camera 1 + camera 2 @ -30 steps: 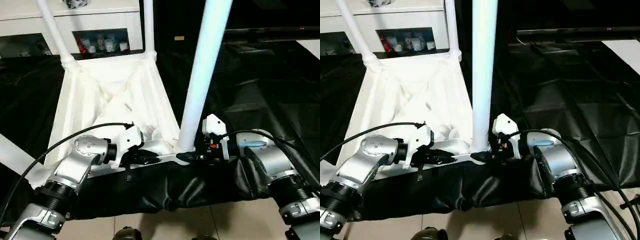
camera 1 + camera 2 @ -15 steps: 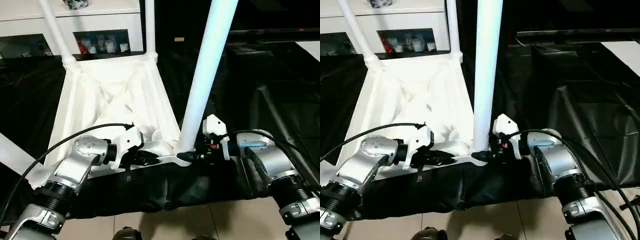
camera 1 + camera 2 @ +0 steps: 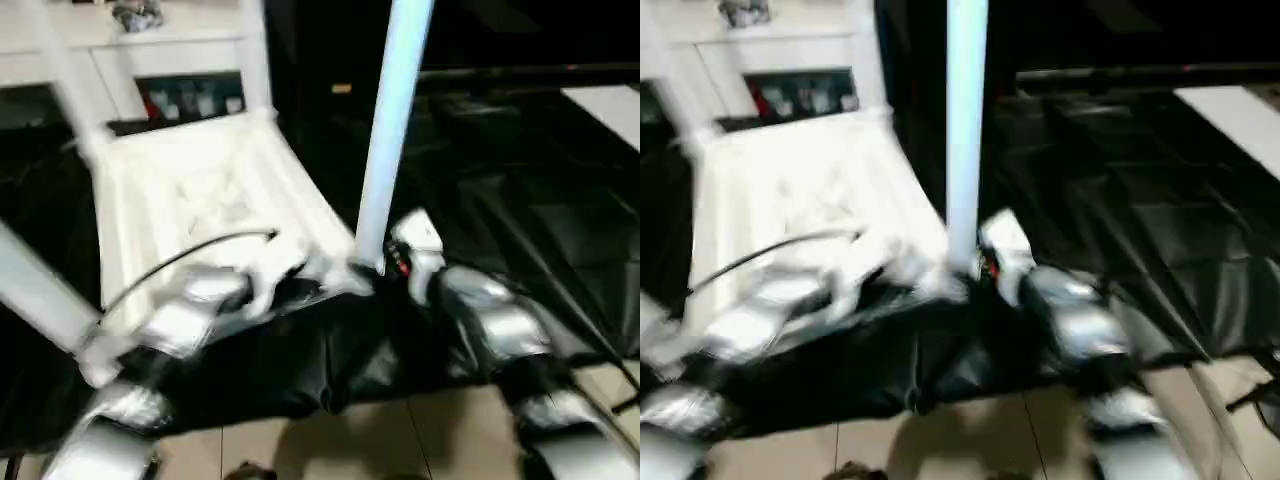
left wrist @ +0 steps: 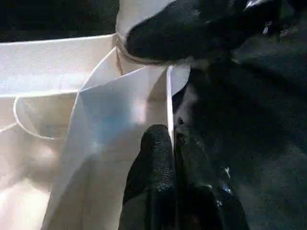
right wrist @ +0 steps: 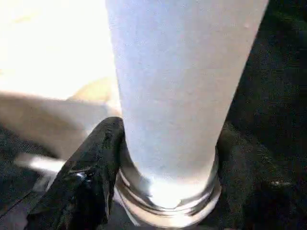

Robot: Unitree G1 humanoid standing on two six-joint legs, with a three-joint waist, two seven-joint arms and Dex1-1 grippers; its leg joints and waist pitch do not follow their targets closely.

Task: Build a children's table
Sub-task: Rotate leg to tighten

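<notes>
The children's table lies upside down on black cloth: its white tabletop [image 3: 190,190] shows the ribbed underside, with white legs rising from its corners. The near right leg [image 3: 392,130] stands in its corner socket. My right gripper [image 5: 168,167] is shut on the base of this leg, one black finger [image 5: 91,163] on each side, just above the socket collar. It also shows beside the leg in the left eye view [image 3: 378,268]. My left gripper [image 4: 171,139] is shut on the tabletop's thin rim close to that corner, and the right gripper's black finger shows beyond it.
A white cabinet [image 3: 150,55] with small items on an open shelf stands behind the table. Black cloth [image 3: 520,200] covers the floor to the right and under my forearms. Beige tiles [image 3: 400,440] lie nearest me. A white surface [image 3: 610,100] shows at the far right.
The whole head picture has shifted and blurred, so the camera has moved. Both grippers keep their holds at the near right corner, and the leg stays in its socket.
</notes>
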